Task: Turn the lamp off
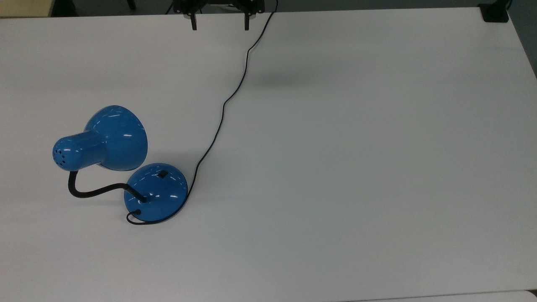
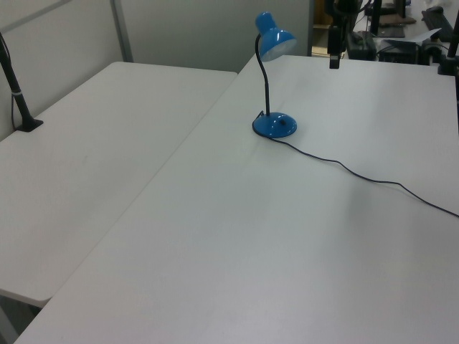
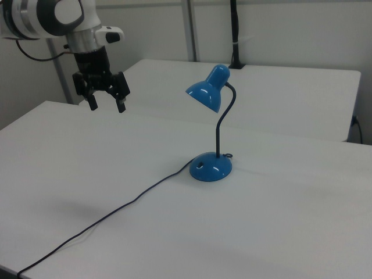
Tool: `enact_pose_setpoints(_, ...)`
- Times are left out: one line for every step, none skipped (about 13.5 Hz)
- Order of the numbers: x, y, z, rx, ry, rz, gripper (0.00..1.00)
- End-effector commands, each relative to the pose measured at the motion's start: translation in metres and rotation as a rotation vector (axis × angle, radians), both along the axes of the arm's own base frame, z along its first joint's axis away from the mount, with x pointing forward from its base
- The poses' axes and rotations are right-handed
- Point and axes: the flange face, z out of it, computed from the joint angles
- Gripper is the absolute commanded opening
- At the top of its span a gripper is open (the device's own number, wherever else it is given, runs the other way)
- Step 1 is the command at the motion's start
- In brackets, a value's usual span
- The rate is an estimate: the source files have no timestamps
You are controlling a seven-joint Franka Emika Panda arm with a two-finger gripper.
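- A robotics lab, going by the white robot arm point(image 3: 52, 14) above bare white tables point(image 3: 174, 221) in a plain room.
- Behind the pincer point(image 3: 106, 104) stands a second white table point(image 3: 279, 99) against a plain pale wall point(image 3: 290, 29).
- A black clamp-mounted pole point(image 3: 235, 35) rises beyond it, possibly a camera mount.
- Dark equipment point(image 2: 387, 43), hard to make out, clutters the space behind the pincer in the left view.

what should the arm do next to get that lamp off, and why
Probably bring the gripper across and down toward the small black switch on the lamp base. The jaws hang open, high above the table and well away from the lamp, touching nothing.
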Motion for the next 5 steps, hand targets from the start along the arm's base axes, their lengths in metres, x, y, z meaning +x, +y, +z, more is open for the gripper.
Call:
enact_pose_setpoints(-0.0061, -0.0060, 0.0045, 0.016, -0.006, -0.029, 1.00)
enact_pose_setpoints(-0.0067, -0.0069, 0.0052, 0.016, -0.006, -0.030, 1.00)
enact_pose_setpoints(-0.0067, -0.0061, 0.0052, 0.016, -0.006, -0.029, 1.00)
enact_pose_setpoints(-0.0067, -0.0069, 0.0052, 0.016, -0.006, -0.030, 1.00)
enact_pose_setpoints(-0.0069, -0.0061, 0.0051, 0.016, -0.004, -0.029, 1.00)
